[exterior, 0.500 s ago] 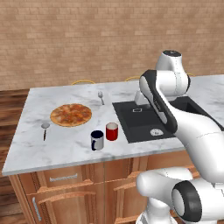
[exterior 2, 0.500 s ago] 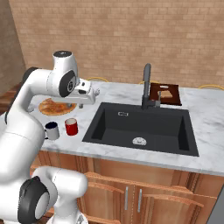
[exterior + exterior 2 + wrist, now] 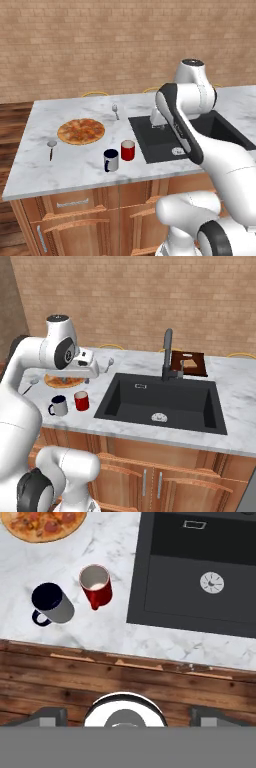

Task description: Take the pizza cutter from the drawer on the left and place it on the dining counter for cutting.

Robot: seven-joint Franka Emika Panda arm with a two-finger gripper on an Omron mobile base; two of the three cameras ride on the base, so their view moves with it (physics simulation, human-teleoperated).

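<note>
The pincer (image 3: 125,714) stands wide open and empty above the desk's (image 3: 75,167) front edge, near the black sink (image 3: 200,572). A red mug (image 3: 96,585) and a grey mug (image 3: 51,604) sit side by side near that edge, with a pizza (image 3: 81,131) behind them. The drawer (image 3: 72,202) under the desk's left end is closed.

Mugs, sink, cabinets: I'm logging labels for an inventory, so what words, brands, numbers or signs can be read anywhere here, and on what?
None can be read.
Red mug: plain, no print.
Dark-and-grey mug: plain, no print.
Sink: a small pale rectangular mark on its wall, too small to tell if it is text.
Cabinets and counter: no lettering.
</note>
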